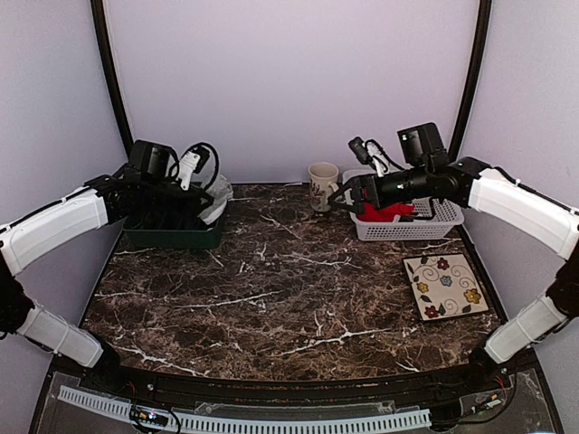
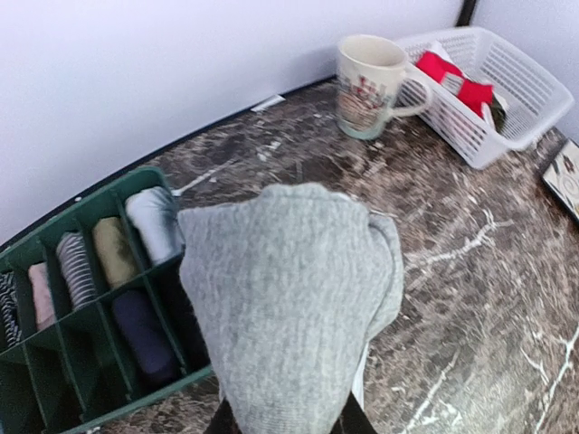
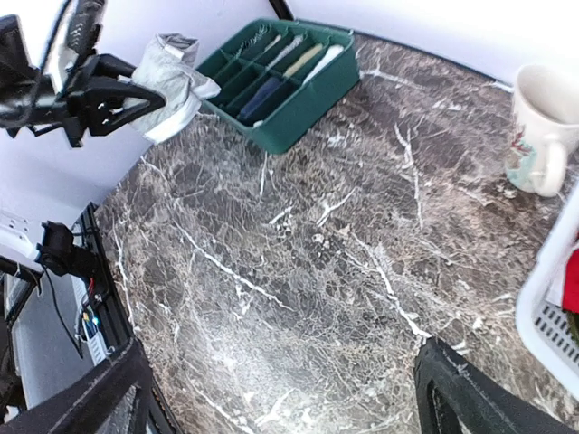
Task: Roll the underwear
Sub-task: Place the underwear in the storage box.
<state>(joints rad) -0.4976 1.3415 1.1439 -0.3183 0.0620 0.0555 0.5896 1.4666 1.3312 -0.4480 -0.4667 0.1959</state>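
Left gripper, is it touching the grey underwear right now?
Touching. The right wrist view shows the left gripper clamped on the rolled grey underwear, a finger pressed against each side.

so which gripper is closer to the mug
Right. The right gripper sits open just beside the mug, by the white basket; the left gripper is across the table by the green organizer, holding the grey underwear.

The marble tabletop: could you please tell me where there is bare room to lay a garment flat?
The wide middle of the tabletop is bare, from the green tray across to the floral tile and down to the near edge. The back right is crowded: mug beside white basket.
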